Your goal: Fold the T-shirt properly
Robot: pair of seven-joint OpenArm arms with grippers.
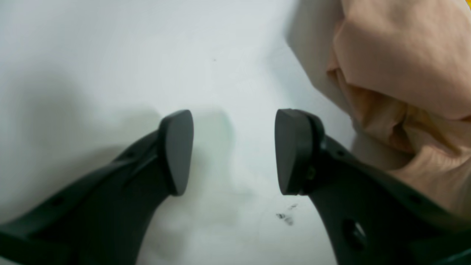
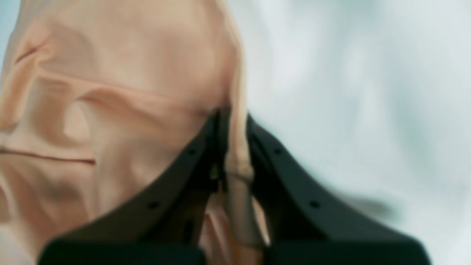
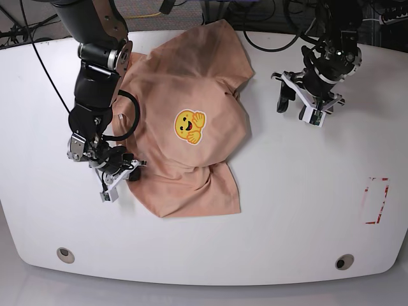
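The peach T-shirt (image 3: 191, 95) lies rumpled on the white table (image 3: 287, 210), its yellow face emblem (image 3: 189, 126) facing up. My right gripper (image 3: 125, 174) is at the shirt's lower left edge, on the left of the base view. In the right wrist view it (image 2: 231, 117) is shut on a bunched edge of the T-shirt (image 2: 121, 73). My left gripper (image 3: 299, 106) is open and empty above bare table, right of the shirt. In the left wrist view it (image 1: 234, 151) has its jaws wide apart, with the T-shirt (image 1: 404, 66) at the upper right.
A red rectangle outline (image 3: 376, 199) is marked on the table at the right. Two round holes (image 3: 64, 255) sit near the front edge. Black cables (image 3: 268, 25) lie along the back edge.
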